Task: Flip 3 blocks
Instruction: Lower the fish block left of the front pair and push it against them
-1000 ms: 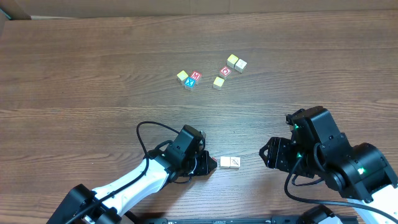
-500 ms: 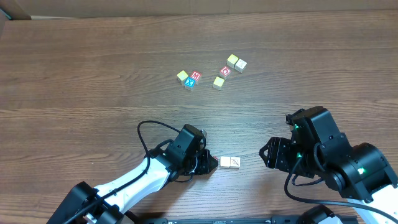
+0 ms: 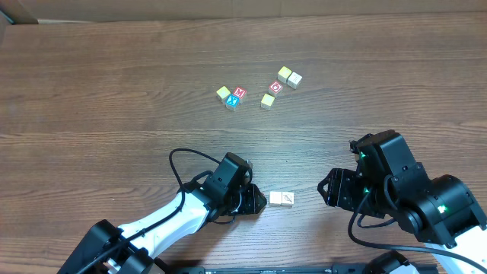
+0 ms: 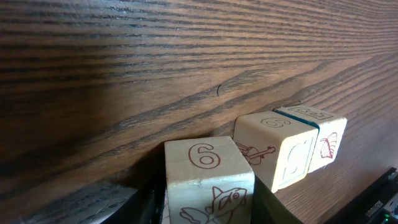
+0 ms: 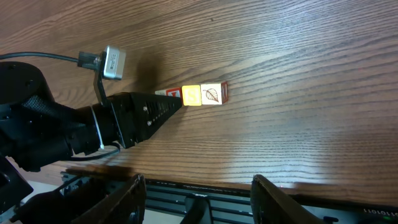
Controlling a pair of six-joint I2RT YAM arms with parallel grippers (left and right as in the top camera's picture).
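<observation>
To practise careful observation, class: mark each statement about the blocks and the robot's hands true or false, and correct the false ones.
1. The three pale blocks lie in a row by the left hand. True.
2. The right hand grips a block. False: it is open and empty.
3. The nearest block in the left wrist view shows a 6 on top. True.
4. The red O block touches that row. False: it lies far off among yellow blocks.

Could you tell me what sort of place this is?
Probably a robotics lab bench: a white-and-black left robot arm, a black right robot arm, a dark wood-grain table and pale wooden picture cubes.
</observation>
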